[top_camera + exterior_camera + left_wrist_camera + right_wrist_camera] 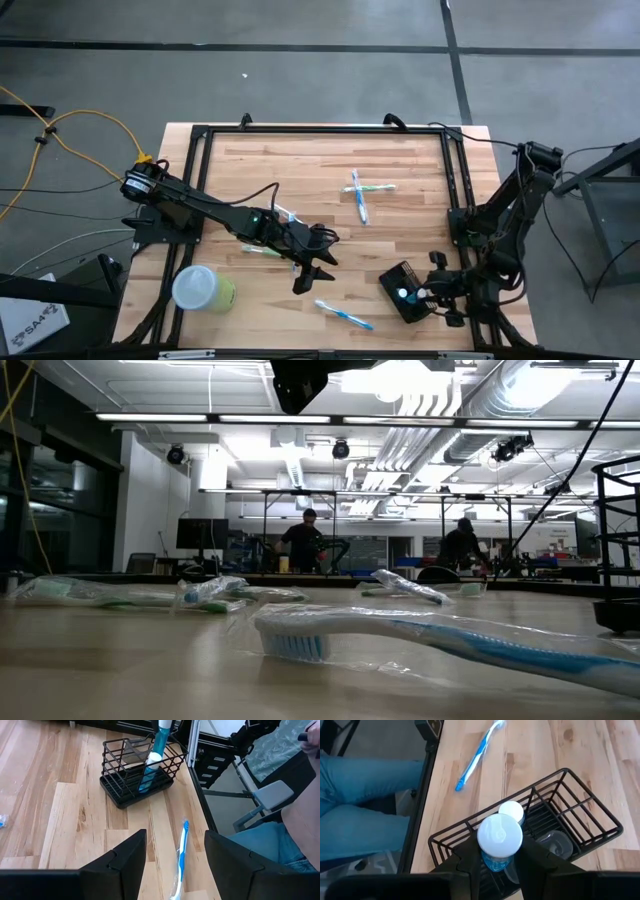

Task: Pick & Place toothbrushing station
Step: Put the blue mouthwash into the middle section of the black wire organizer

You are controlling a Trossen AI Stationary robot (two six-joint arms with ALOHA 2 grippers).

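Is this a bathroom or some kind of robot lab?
Most likely a robot lab or workshop. Two robot arms work at a framed wooden table, and the low view shows a big hall with ceiling ducts, monitors and people at benches. The wrapped toothbrushes look like practice props.

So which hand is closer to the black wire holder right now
The right hand, directly over the black wire holder, gripping a blue tube standing in it. The left hand hangs open toward the table's middle, apart from it.

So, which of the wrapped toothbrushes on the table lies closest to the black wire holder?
The blue wrapped toothbrush alone near the front edge, just left of the black wire-mesh holder; the others lie farther back on the wooden table.
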